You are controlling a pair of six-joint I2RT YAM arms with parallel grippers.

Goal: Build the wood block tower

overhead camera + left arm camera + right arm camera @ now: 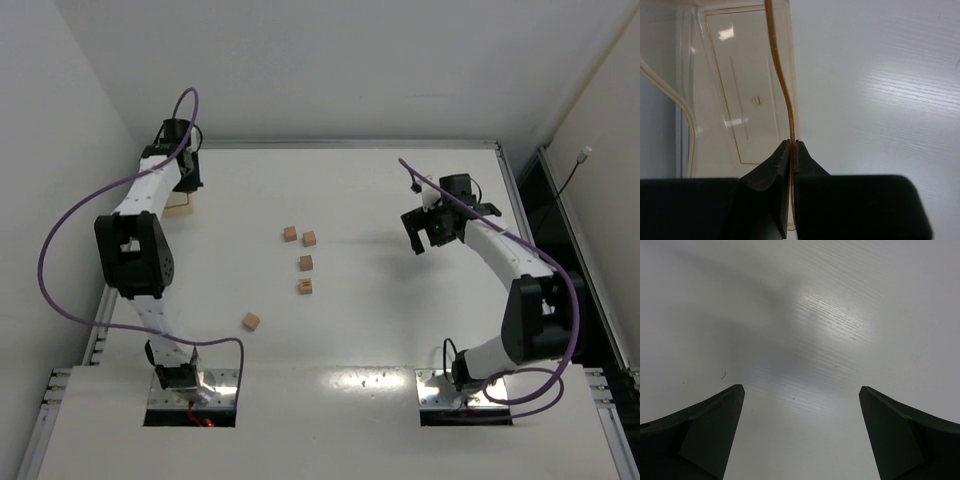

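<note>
Several small tan wood blocks lie singly on the white table, none stacked: two side by side, one below them, another, and one apart at the lower left. My left gripper is at the far left corner, shut on the thin upright wall of a pale translucent box. My right gripper hangs open over bare table to the right of the blocks, nothing between its fingers.
Raised table edges run along the back and both sides. White walls stand close behind and beside the table. Purple cables loop off both arms.
</note>
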